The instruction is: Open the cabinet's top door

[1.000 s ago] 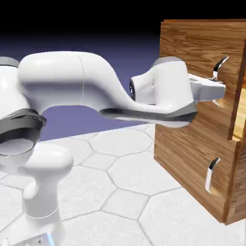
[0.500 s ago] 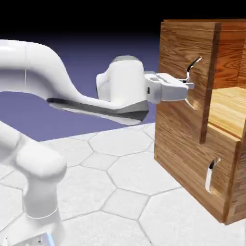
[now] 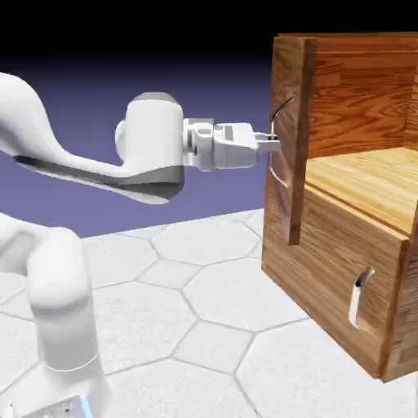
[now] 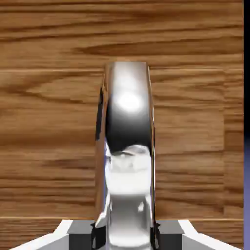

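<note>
Wood-grain cabinet [image 3: 343,269] at right, top door [image 3: 292,155] swung open, pale interior shelf showing, gripper [image 3: 271,144] closed on its silver bar handle [image 4: 129,146].

Arm reaching level, gripper closed
The white arm's forearm [image 3: 82,167] slopes down toward the exterior view's right into an upright, rounded wrist [image 3: 153,143]; from it the gripper [image 3: 273,143] points sideways to the right, its grey fingertips [image 4: 82,234] drawn in at the hand view's bottom edge.
</note>
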Action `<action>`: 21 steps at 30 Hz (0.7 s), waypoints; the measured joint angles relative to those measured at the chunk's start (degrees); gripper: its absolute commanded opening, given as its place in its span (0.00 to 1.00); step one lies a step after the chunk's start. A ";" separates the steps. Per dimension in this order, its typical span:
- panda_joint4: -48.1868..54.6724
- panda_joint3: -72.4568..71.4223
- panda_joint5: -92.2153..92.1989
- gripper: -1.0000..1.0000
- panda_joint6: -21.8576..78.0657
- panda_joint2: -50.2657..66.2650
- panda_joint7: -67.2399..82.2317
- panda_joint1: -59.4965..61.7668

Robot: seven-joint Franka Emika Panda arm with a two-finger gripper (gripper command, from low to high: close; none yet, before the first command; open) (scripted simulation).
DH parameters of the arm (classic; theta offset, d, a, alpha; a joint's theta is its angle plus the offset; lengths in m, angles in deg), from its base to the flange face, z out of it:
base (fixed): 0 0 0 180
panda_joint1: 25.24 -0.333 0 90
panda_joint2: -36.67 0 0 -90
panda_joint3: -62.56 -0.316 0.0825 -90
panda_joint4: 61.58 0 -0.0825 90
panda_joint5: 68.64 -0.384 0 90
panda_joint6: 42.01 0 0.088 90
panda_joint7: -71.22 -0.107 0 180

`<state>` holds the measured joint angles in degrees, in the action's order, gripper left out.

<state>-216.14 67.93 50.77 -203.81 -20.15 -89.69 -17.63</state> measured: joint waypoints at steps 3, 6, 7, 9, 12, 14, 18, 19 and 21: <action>-2.76 -3.51 -7.48 0.00 0.30 -3.92 4.69 2.79; -5.30 -6.40 -14.93 0.00 1.22 -7.74 9.73 4.34; -6.11 -7.24 -17.42 0.00 1.76 -8.99 11.48 4.53; -7.68 -8.87 -22.39 0.00 3.27 -11.50 15.01 4.43; -9.86 -11.45 -29.84 0.00 6.71 -15.28 20.16 3.20; -11.12 -13.50 -34.81 0.00 9.83 -17.80 23.32 1.76; -12.82 -19.02 -44.79 0.00 17.91 -22.47 28.54 -2.15; -13.01 -20.75 -47.30 0.00 20.26 -23.46 29.57 -3.24; -13.00 -24.58 -52.24 0.00 25.21 -25.09 31.25 -5.38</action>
<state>-229.14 43.35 -1.47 -178.59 -45.24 -58.44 -23.02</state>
